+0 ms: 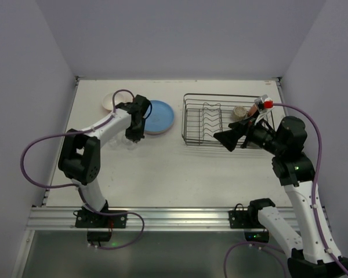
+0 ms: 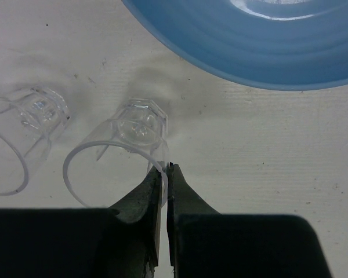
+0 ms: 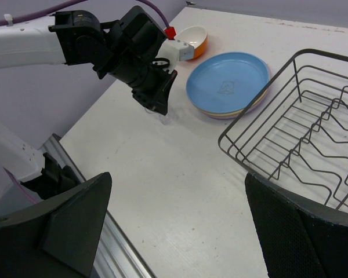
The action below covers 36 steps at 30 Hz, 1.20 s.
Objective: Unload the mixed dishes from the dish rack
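My left gripper (image 2: 164,168) is shut on the rim of a clear glass (image 2: 119,147) that stands on the table; a second clear glass (image 2: 26,124) stands just left of it. In the top view the left gripper (image 1: 134,138) points down beside the blue plate (image 1: 160,116), which tops a stack of plates (image 3: 227,86). The orange bowl (image 1: 111,100), white inside, sits left of the stack. The dish rack (image 1: 198,120) holds a beige mug (image 1: 239,111) and more small mugs by my right arm. My right gripper (image 1: 221,141) is open and empty at the rack's front edge, above the table (image 3: 177,179).
The left arm (image 3: 113,46) reaches across the far left of the table. The rack's wire corner (image 3: 235,145) stands close to my right fingers. A metal rail (image 1: 174,217) runs along the near table edge. Walls close in the back and both sides.
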Each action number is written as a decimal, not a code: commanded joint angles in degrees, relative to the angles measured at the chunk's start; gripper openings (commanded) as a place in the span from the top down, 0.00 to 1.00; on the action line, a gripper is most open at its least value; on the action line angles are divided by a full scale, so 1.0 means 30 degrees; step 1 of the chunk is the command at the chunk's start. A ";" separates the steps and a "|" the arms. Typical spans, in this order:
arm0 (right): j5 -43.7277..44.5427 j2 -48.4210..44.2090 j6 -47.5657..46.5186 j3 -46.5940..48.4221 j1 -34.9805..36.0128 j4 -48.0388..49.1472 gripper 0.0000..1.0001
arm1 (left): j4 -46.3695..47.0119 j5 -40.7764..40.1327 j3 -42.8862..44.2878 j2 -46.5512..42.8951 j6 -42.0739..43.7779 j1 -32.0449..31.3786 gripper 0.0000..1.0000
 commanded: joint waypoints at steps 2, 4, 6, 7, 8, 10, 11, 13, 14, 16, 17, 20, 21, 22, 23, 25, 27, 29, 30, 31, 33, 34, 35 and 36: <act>-0.0087 -0.0264 -0.0338 -0.0108 0.0145 0.0505 0.01 | 0.0497 0.0094 -0.0002 0.0242 0.0533 0.0146 0.94; -0.0115 -0.0294 -0.0310 -0.0109 0.0145 0.0505 0.01 | 0.0439 -0.0139 0.0144 0.0330 0.0474 0.0175 0.93; -0.0115 -0.0265 -0.0339 -0.0109 0.0145 0.0505 0.01 | 0.0409 -0.0199 0.0291 0.0389 0.0387 0.0175 0.92; -0.0116 -0.0265 -0.0339 -0.0080 0.0145 0.0505 0.01 | 0.0525 -0.0170 0.0292 0.0360 0.0357 0.0175 0.88; -0.0116 -0.0265 -0.0339 -0.0137 0.0145 0.0505 0.01 | 0.0526 -0.0170 0.0263 0.0331 0.0299 0.0175 0.85; -0.0115 -0.0236 -0.0368 -0.0138 0.0174 0.0534 0.01 | 0.0642 -0.0199 0.0146 0.0040 0.0240 0.0175 0.71; -0.0116 -0.0177 -0.0368 -0.0138 0.0174 0.0505 0.01 | 0.0701 -0.0199 0.0116 -0.0078 0.0182 0.0175 0.67; -0.0058 -0.0032 -0.0397 -0.0109 0.0174 0.0476 0.01 | 0.0789 -0.0083 0.0116 -0.0545 0.0181 0.0146 0.51; 0.0233 0.0057 -0.0455 -0.0022 0.0174 0.0244 0.01 | 0.0819 0.0005 0.0116 -0.0751 0.0181 0.0146 0.47; 0.0819 0.0203 -0.0544 0.0096 0.0174 0.0037 0.01 | 0.0964 0.0006 0.0058 -0.1452 0.0123 0.0146 0.38; 0.1460 0.0378 -0.0544 0.0067 0.0203 -0.0080 0.01 | 0.0966 0.0035 0.0057 -0.1717 0.0122 0.0146 0.37; 0.3157 0.0962 -0.0427 -0.0079 0.0174 -0.0082 0.01 | 0.1257 0.0531 0.0087 -0.3063 0.0093 0.0117 0.30; 0.3340 0.1256 -0.0195 -0.0137 0.0174 -0.0081 0.01 | 0.1520 0.1229 -0.0174 -0.3503 0.0209 0.0088 0.27; 0.3631 0.1607 -0.0076 -0.0138 0.0145 -0.0052 0.01 | 0.1957 0.1468 -0.0322 -0.4464 0.0239 -0.0029 0.20; 0.3895 0.2045 0.0012 -0.0022 0.0145 -0.0081 0.01 | 0.2107 0.1616 -0.0440 -0.4967 0.0211 -0.0088 0.18; 0.5443 0.3830 -0.0016 0.0620 0.0145 -0.0459 0.01 | 0.2312 0.1822 -0.0704 -0.6398 0.0123 -0.0350 0.10; 0.7753 0.6194 0.0071 0.1816 -0.0030 -0.1601 0.01 | 0.2372 0.1678 -0.0908 -0.7428 0.0064 -0.0643 0.00; 1.0542 0.7784 0.0101 0.2612 -0.0731 -0.2595 0.01 | 0.2517 0.1268 -0.1346 -0.9592 -0.0140 -0.0879 0.00; 1.1274 0.9184 0.0159 0.3370 -0.1604 -0.2832 0.01 | 0.3127 0.1150 -0.2277 -1.1457 -0.0228 -0.1024 0.00; 1.1687 0.9836 0.0304 0.3813 -0.1990 -0.3096 0.01 | 0.3482 0.1178 -0.2808 -1.2404 -0.0345 -0.1026 0.00; 1.1838 1.1038 0.0656 0.4893 -0.2781 -0.3595 0.01 | 0.4621 0.1933 -0.5141 -1.4542 -0.0435 -0.1026 0.00; 1.1896 1.2291 0.0512 0.5452 -0.3046 -0.3945 0.01 | 0.5730 0.2288 -0.5854 -1.6495 -0.0318 -0.1026 0.00; 1.2302 1.3029 0.0308 0.6125 -0.3049 -0.4963 0.01 | 0.6205 0.2639 -0.6615 -1.7385 -0.0172 -0.1055 0.00; 1.2480 1.3790 0.0074 0.7582 -0.3049 -0.5321 0.01 | 0.7051 0.3107 -0.8015 -1.8119 -0.0113 -0.1055 0.00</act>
